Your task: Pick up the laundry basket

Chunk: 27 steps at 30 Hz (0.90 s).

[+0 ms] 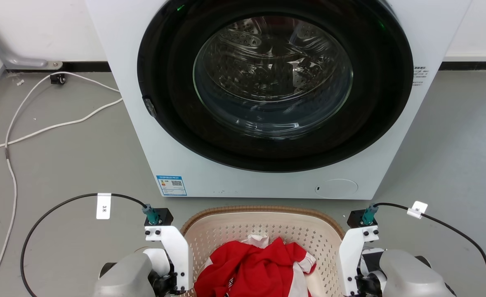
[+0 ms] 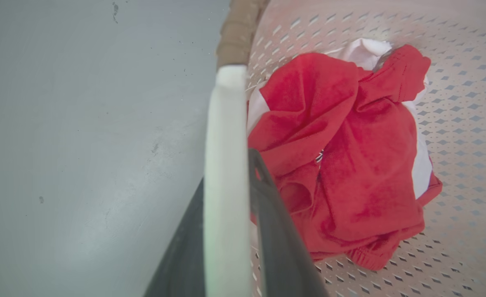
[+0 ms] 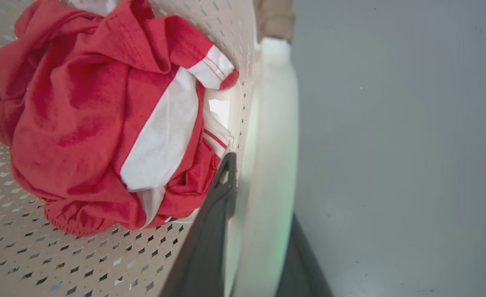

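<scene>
The laundry basket stood just in front of the washing machine, between the robot's two arms. It was a rounded-rectangular tub of beige plastic pierced with rows of small diamond-shaped holes, and its rim was brown with a woven look. A crumpled red and white garment of soft cloth lay inside it. The machine was a white box with a broad black door ring around a domed glass window, through which a shiny perforated drum showed. The floor was smooth, grey and lightly speckled. A white cable trailed over it at the left towards a pale wall with a dark skirting, and a black cable looped to each wrist. The head view alone took in the machine, the cables and the wall. The wrist views gave the grip: the left gripper was pinching the basket's smooth white left handle, with one dark finger inside the wall and one outside. The right gripper was pinching the right handle in the same way.
</scene>
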{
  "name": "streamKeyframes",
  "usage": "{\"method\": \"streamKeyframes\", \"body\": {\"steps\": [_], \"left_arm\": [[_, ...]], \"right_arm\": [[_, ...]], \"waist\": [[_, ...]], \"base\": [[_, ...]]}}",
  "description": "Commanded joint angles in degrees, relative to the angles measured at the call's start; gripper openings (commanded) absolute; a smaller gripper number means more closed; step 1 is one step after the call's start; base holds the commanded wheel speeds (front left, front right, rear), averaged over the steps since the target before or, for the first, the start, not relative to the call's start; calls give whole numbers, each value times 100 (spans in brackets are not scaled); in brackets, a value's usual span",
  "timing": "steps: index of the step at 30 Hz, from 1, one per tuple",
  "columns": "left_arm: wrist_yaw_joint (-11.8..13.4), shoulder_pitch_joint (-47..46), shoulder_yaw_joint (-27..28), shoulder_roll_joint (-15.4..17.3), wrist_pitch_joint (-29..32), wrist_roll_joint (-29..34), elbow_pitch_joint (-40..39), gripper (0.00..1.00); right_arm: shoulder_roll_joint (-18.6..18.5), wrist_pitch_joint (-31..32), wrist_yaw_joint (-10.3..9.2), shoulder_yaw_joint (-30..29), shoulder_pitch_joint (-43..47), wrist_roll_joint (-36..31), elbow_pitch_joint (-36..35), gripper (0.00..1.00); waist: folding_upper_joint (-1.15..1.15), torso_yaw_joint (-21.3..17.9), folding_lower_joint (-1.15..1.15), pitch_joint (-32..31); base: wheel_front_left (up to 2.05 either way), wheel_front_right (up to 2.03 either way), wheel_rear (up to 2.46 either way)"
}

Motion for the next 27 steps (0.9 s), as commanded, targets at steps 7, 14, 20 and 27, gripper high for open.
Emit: {"method": "streamKeyframes", "body": {"steps": [7,14,20,27], "left_arm": [[-28,-40,-85,-84,-69,-86,-42,0],[-28,-63,-145,-84,-76,-136,-10,0],[-28,-53,-188,-75,-119,-175,-2,0],[-28,-17,-251,-73,-143,-230,6,0]], "right_arm": [[87,-24,32,107,-41,80,-21,0],[68,-43,32,159,-68,126,-11,0],[60,-36,32,200,-81,170,0,0],[63,-50,32,244,-58,211,9,0]], "waist": [[0,2,0,-6],[0,1,0,-11],[0,0,0,-25],[0,-1,0,-54]], "base": [[0,0,0],[0,0,0],[0,0,0],[0,0,0]]}}
